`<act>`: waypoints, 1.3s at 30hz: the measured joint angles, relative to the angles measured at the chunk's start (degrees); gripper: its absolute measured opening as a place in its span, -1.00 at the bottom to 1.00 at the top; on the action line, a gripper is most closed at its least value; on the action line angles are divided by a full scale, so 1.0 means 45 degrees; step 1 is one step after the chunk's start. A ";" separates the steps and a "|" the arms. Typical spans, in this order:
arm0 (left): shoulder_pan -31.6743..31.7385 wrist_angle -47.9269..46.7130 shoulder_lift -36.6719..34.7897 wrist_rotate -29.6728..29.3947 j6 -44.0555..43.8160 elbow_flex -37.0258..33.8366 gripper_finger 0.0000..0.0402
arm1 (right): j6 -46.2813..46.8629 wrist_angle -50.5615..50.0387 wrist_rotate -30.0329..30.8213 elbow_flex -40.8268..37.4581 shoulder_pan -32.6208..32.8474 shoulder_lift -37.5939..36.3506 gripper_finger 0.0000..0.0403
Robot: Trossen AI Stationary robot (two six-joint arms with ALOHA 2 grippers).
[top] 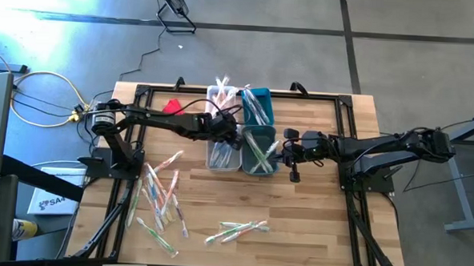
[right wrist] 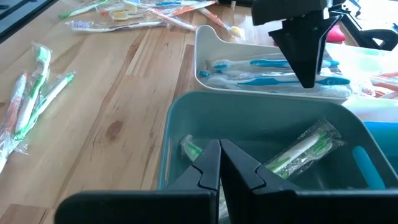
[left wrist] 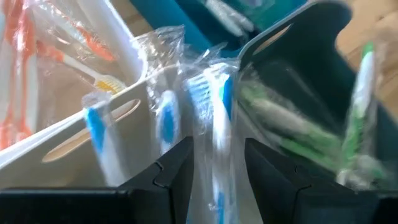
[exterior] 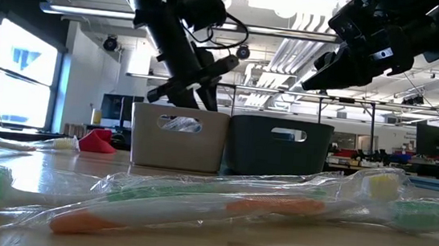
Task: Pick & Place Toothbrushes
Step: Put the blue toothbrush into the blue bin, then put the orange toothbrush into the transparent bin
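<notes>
Centrally in the high view, the left gripper (top: 223,132) hangs over a smooth white plastic bin (top: 222,152), jaws parted around a blue-handled toothbrush (left wrist: 214,124) in crinkly clear wrap. Right of it, the right gripper (top: 286,157) hovers closed and empty beside a teal bin (top: 259,150). Loose toothbrushes (top: 160,198) scatter lower left on the wood-grain table (top: 314,208).

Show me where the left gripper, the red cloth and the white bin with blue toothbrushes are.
left gripper (top: 227,134), high view, between its fingertips over the bins.
red cloth (exterior: 98,141), low view, middle of the cloth.
white bin (right wrist: 208,43), right wrist view, its near rim.
</notes>
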 joint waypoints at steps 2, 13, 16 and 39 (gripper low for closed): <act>0.0000 0.0227 0.0000 0.0109 0.0181 0.0000 -0.30 | 0.0000 0.0000 0.0000 0.0000 0.0001 0.0000 -0.99; -0.0011 0.0305 -0.0957 0.0432 0.1972 -0.0005 -0.30 | -0.0010 -0.0005 -0.0001 0.0000 -0.0003 0.0000 -0.99; -0.0170 -0.0030 -0.1562 0.0320 0.2383 0.0000 -0.30 | -0.0013 -0.0005 0.0004 0.0000 -0.0002 0.0001 -0.99; -0.6449 -0.6299 -0.4609 -0.6640 -0.0247 0.0005 -0.30 | 0.0000 -0.0126 0.0004 0.0000 -0.0004 0.0000 -0.99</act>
